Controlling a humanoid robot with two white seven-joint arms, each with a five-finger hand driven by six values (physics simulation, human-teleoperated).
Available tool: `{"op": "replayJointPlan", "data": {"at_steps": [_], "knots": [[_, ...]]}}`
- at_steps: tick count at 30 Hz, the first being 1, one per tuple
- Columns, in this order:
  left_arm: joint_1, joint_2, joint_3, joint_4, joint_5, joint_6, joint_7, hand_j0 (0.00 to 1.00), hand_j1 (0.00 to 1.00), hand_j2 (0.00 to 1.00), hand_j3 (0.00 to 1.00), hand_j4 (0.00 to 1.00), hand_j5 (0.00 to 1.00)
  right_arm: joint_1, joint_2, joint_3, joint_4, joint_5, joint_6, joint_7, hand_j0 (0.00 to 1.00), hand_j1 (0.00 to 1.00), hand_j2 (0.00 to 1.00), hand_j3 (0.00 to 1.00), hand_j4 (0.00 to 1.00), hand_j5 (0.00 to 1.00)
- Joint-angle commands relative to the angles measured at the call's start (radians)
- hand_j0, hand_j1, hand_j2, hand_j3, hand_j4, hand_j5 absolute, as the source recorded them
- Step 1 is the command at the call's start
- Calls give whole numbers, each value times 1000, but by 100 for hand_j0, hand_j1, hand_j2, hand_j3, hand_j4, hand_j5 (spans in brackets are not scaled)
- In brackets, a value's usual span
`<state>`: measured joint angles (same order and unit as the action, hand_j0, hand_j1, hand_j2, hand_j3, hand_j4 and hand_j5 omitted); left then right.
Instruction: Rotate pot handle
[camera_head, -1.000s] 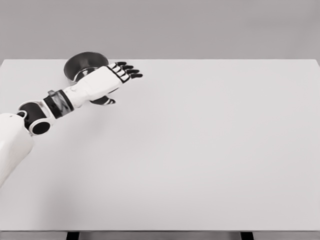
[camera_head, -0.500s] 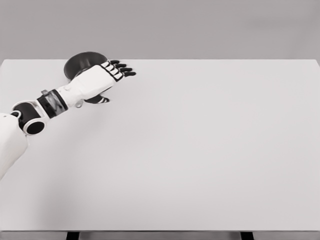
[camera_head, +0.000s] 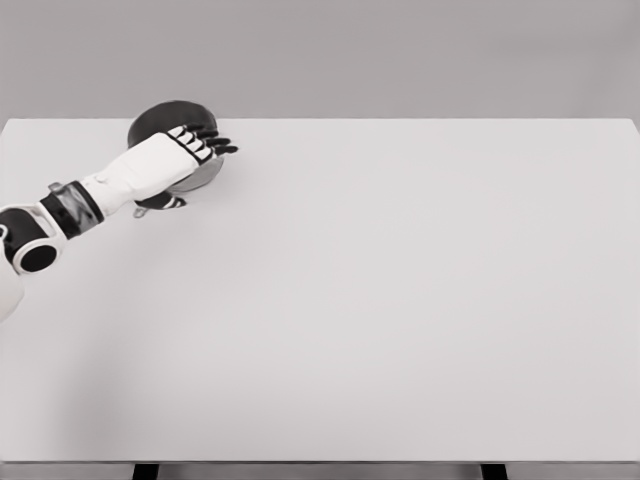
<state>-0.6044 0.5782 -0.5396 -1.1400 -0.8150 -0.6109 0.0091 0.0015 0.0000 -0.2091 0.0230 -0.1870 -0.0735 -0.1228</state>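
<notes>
The left hand (camera_head: 185, 150) hangs right over the pot (camera_head: 165, 118) at the table's (camera_head: 400, 300) far-left corner, fingers loosely extended, holding nothing; handle's looped end sticks out below, by the thumb.

A dark round pot (camera_head: 160, 122) stands in the upper left of the frame. It is at the table's far edge, mostly hidden.

The left arm enters from the picture's left edge and stretches up and rightward, its left hand (camera_head: 170, 158) held flat with back upward, dark fingers (camera_head: 212, 140) extended side by side, and the thumb tucked below the palm.
</notes>
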Motion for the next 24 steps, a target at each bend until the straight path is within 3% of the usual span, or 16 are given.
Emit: {"op": "replayJointPlan", "data": {"at_steps": [1,15,24], "knots": [[0,8,6,0,7,0,0,100,100,100,100,100,100,0,0,0,0,0,0,0,100,100,100,100,100,100],[3,46,23,2,8,0,0,100,100,100,100,100,100,0,0,0,0,0,0,0,100,100,100,100,100,100],[0,66,46,43,7,0,2,100,100,100,100,100,100,0,0,0,0,0,0,0,100,100,100,100,100,100]]}}
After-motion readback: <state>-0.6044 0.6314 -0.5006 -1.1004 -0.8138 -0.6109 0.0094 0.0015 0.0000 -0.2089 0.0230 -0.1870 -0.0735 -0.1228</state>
